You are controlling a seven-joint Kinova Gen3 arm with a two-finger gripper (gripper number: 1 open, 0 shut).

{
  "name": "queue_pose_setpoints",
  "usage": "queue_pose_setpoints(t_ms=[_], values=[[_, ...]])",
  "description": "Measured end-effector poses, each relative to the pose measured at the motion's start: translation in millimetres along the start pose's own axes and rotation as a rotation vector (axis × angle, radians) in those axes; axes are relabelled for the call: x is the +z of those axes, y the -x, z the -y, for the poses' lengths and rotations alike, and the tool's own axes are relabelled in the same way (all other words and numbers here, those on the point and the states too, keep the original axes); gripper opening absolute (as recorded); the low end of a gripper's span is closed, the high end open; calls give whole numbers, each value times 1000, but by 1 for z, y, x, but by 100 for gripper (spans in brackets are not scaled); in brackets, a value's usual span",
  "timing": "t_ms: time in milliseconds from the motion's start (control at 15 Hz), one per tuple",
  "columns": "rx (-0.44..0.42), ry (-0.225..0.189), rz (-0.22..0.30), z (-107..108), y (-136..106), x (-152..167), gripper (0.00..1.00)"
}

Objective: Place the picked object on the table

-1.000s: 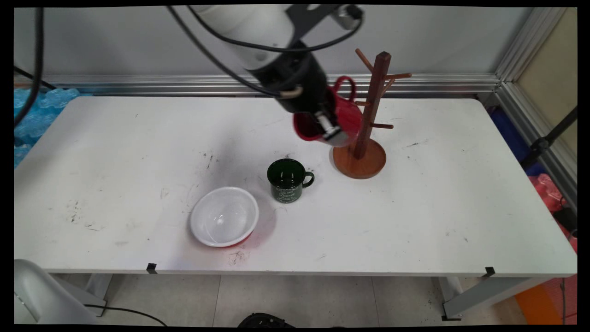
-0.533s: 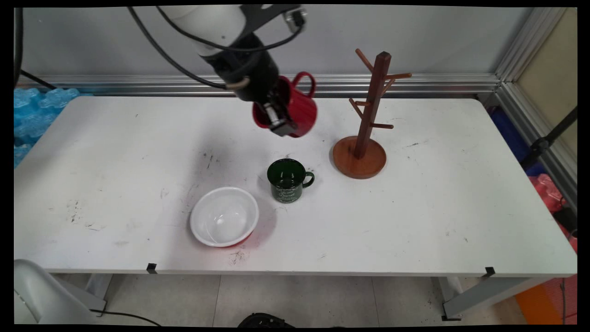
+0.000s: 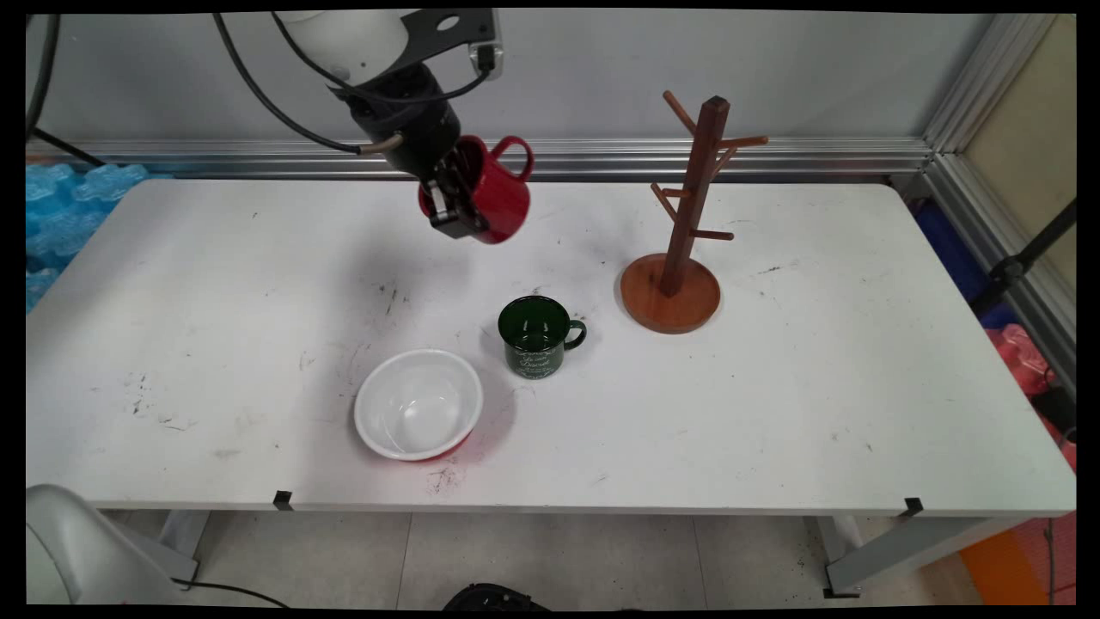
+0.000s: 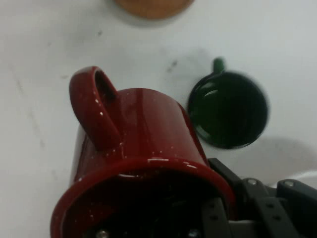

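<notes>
Red mug (image 3: 485, 193) hangs tilted in the air above the table's (image 3: 773, 387) far side, its rim pinched by the black gripper (image 3: 454, 205), handle up. Below and nearer stands a green mug (image 3: 534, 335), with a white bowl (image 3: 418, 402) beside it. The wooden mug tree (image 3: 683, 223) stands well apart to the right.

The arm is reaching in from the upper left, raised above the table, with black cables looping off it. Its gripper (image 3: 449, 206) is angling down and to the right (wrist tilted, not vertical), fingers clamping a mug's rim, one finger inside, one outside.
</notes>
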Motion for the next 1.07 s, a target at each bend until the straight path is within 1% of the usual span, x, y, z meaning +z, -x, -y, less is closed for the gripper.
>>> queue_pose_setpoints(t_ms=[267,600,800,1067], values=[[24,-15,53,28,5,19,0],[57,-16,108,52,0,49,0],[65,-12,144,62,-5,73,0],[68,11,183,69,-17,104,0]])
